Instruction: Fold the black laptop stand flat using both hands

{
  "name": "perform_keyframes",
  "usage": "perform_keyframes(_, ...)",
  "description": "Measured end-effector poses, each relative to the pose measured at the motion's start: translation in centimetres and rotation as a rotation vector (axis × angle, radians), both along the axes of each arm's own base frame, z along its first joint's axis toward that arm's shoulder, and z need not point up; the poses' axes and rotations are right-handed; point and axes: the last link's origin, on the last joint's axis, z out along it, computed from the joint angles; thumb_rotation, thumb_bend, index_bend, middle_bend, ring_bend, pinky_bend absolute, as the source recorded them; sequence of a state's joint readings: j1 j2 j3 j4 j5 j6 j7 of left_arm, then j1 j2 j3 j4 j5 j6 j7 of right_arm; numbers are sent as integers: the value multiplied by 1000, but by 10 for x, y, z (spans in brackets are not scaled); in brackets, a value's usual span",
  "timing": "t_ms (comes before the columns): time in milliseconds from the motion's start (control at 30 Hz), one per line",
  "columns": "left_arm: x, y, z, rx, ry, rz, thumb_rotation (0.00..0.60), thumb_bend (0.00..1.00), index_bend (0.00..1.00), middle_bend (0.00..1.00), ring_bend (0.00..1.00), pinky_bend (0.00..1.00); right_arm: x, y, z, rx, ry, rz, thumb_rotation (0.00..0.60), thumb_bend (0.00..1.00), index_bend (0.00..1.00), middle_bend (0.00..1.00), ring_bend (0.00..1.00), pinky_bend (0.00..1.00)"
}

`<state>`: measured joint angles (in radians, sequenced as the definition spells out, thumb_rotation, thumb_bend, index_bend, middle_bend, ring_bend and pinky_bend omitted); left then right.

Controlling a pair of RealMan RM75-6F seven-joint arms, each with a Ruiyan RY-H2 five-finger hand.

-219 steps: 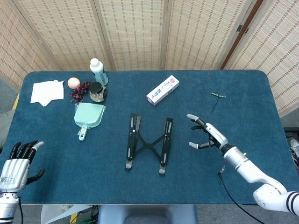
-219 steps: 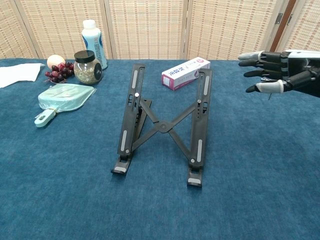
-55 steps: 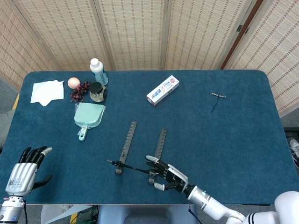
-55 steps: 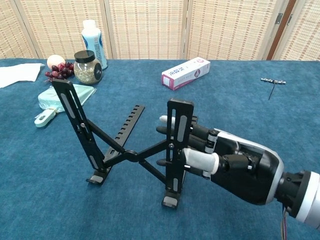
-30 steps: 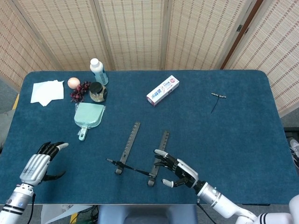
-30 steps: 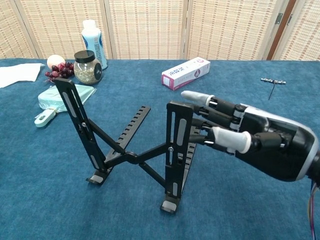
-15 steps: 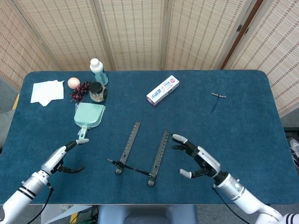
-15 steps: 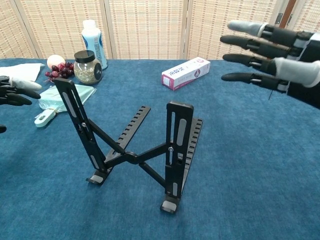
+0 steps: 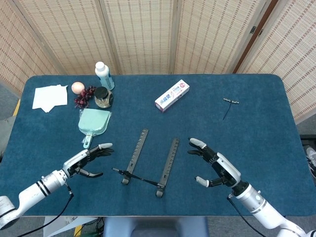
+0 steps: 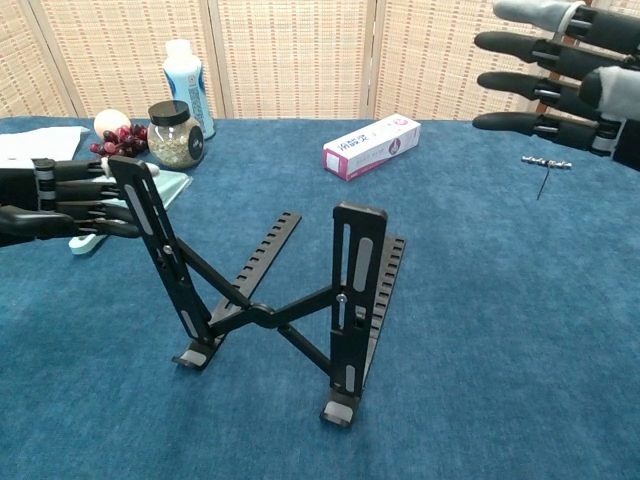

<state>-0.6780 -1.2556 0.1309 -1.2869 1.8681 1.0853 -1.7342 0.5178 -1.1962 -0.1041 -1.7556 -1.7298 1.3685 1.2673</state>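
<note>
- The black laptop stand (image 10: pixel 285 300) is the landmark, standing raised on the blue counter (image 9: pixel 256 128) near its front edge, its crossed struts meeting at a low centre pivot; it is not folded flat.
- Its two front feet rest on the counter; in the chest view one upright bar rises on each side and two notched bars lie flat behind them on the counter.
- The left robot hand (image 9: pixel 88 159) is to the left of the stand, fingers spread and pointing at it, nothing in its grasp. In the chest view its fingertips (image 10: pixel 120 229) lie right at the stand's left upright bar; whether they touch it cannot be told.
- The right robot hand (image 9: pixel 215 168) is to the right of the stand and apart from it, fingers spread wide, palm turned toward the stand, nothing held.
- Behind and to the left of the stand lies a mint-green dustpan (image 9: pixel 93 123), handle toward the front.
- Further back on that side are a glass jar with a black lid (image 9: pixel 102 97), dark grapes (image 9: pixel 85 96), a pale round fruit (image 9: pixel 77 87), a white-capped bottle (image 9: pixel 103 75) and white paper (image 9: pixel 49 97).
- Behind the stand, slightly right, lies a white and pink box (image 9: pixel 172 95).
- Far to the right and behind lies a small T-shaped metal tool (image 9: pixel 228 104).
</note>
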Motion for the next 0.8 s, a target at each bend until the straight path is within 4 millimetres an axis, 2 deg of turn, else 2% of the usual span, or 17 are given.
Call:
perform_keyframes(333, 14, 14, -20, -174, -71, -16, 600, 199, 74, 176, 159, 185, -6, 0, -1, 1, 2, -23, 600, 199, 0, 19, 0, 138)
perform_keyframes(600, 30, 21, -31, -277, -112, -7, 600, 199, 62, 176, 158, 190, -11, 2, -2, 2, 0, -41, 600, 199, 0, 19, 0, 138)
perform_keyframes(800, 34, 20, -40, -327, -106, 10, 600, 199, 44, 176, 156, 200, -15, 3, -2, 2, 1, -54, 600, 199, 0, 19, 0, 138)
